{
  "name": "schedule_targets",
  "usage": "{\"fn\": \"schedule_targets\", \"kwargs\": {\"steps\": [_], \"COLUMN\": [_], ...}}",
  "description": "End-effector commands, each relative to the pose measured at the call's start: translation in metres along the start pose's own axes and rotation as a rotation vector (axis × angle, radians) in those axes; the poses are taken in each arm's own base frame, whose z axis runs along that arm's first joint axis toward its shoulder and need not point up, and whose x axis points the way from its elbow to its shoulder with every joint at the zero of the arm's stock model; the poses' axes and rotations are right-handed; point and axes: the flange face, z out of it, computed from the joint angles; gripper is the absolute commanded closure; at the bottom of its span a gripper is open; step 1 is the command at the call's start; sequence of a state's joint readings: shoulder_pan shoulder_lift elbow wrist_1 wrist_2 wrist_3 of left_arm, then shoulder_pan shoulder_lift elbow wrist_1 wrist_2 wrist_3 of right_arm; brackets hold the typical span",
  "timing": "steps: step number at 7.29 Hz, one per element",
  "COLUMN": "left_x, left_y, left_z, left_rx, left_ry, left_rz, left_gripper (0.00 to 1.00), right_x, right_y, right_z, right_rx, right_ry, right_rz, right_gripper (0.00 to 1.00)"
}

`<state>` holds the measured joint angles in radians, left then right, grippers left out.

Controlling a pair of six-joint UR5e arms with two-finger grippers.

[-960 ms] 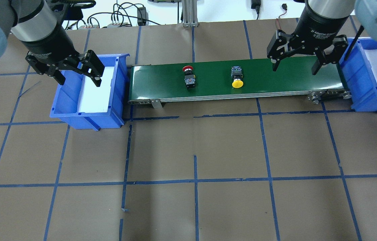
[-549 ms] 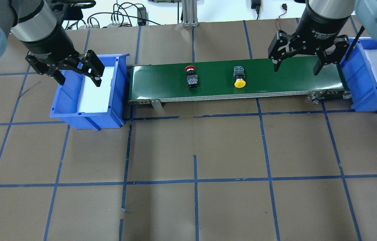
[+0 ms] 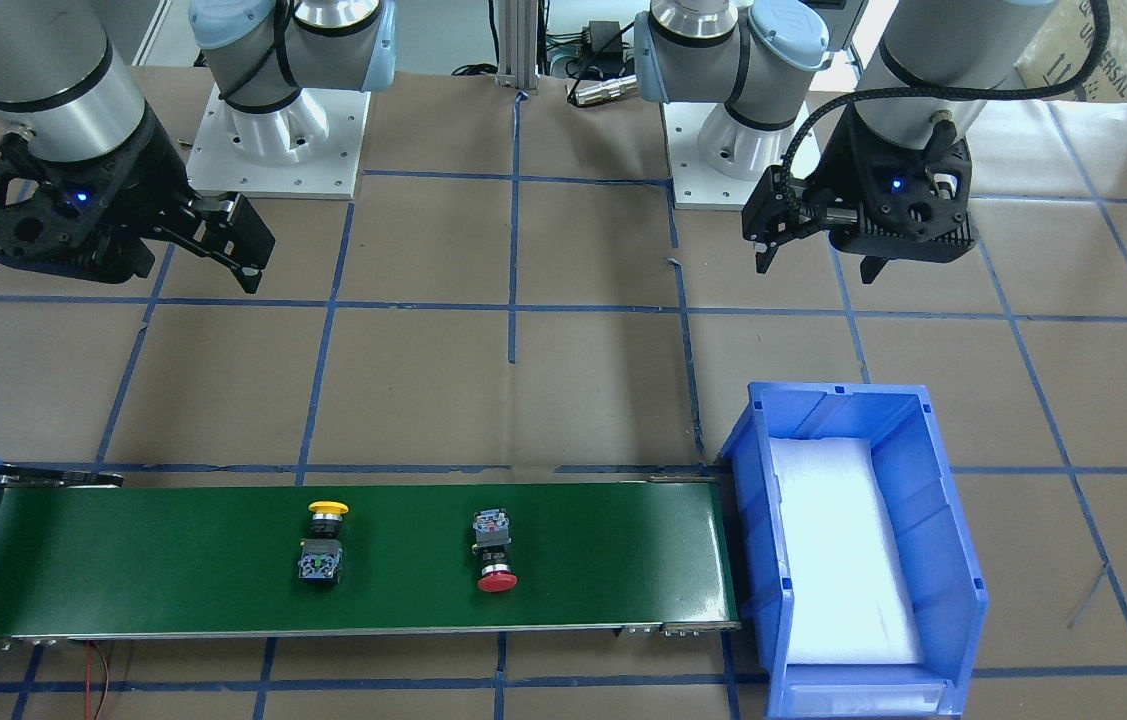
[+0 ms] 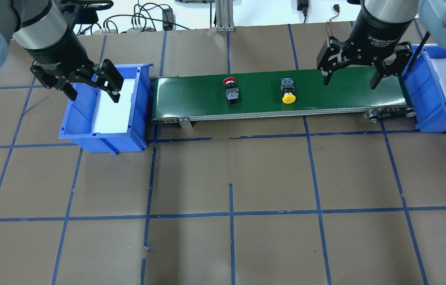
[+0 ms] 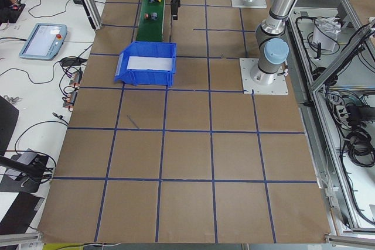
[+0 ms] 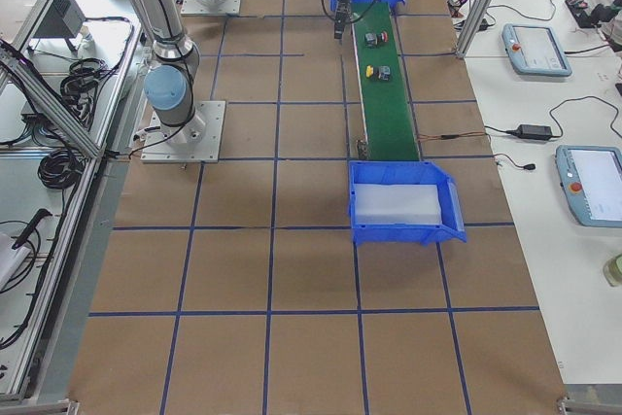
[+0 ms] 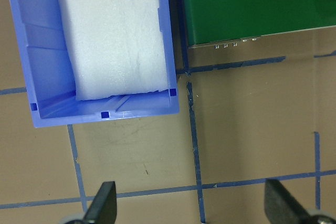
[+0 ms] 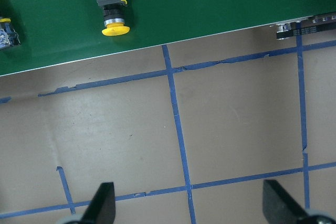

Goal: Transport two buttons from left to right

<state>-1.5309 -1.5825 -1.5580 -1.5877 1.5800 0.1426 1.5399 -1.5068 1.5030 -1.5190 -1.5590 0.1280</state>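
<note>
Yellow button (image 4: 288,91), red button (image 4: 231,90) (on belt (image 4: 191,99))

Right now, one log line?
red button, yellow button: on conveyor belt | left pincer: open, empty | right pincer: open, empty

The yellow-capped button (image 4: 288,92) and red-capped button (image 4: 231,90) are lying well apart on the conveyor belt (image 4: 191,95), bare belt surrounding each. The left bin (image 4: 139,103) and right bin (image 4: 430,120) are walling off the belt's ends. The right end effector (image 4: 350,84), fingers spread, is hanging over the tabletop on the belt's robot side. The tabletop (image 4: 270,178) on the belt's robot side is lying open.
</note>
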Motion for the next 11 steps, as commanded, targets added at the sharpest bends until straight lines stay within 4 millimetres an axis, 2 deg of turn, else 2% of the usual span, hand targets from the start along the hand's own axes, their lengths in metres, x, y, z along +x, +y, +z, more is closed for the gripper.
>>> {"fn": "schedule_targets", "kwargs": {"steps": [1, 8, 9, 10, 11], "left_x": [0.0, 0.0, 0.0, 0.0, 0.0], "left_y": [0.0, -0.001, -0.001, -0.001, -0.001], "left_z": [0.0, 0.0, 0.0, 0.0, 0.001], "left_rx": [0.0, 0.0, 0.0, 0.0, -0.001], "left_ry": [0.0, 0.0, 0.0, 0.0, 0.0], "left_rz": [0.002, 0.002, 0.002, 0.002, 0.002], "left_gripper": [0.0, 0.0, 0.0, 0.0, 0.0], "right_x": [0.001, 0.005, 0.019, 0.054, 0.082], "right_y": [0.0, -0.003, -0.012, -0.036, -0.069], "right_z": [0.0, 0.001, 0.002, 0.012, 0.047], "right_rx": [-0.001, 0.001, 0.007, -0.012, -0.051], "right_ry": [0.003, 0.004, -0.003, -0.01, -0.023], "right_rz": [0.001, 0.002, -0.047, -0.033, -0.027], "right_gripper": [0.0, 0.0, 0.0, 0.0, 0.01]}}
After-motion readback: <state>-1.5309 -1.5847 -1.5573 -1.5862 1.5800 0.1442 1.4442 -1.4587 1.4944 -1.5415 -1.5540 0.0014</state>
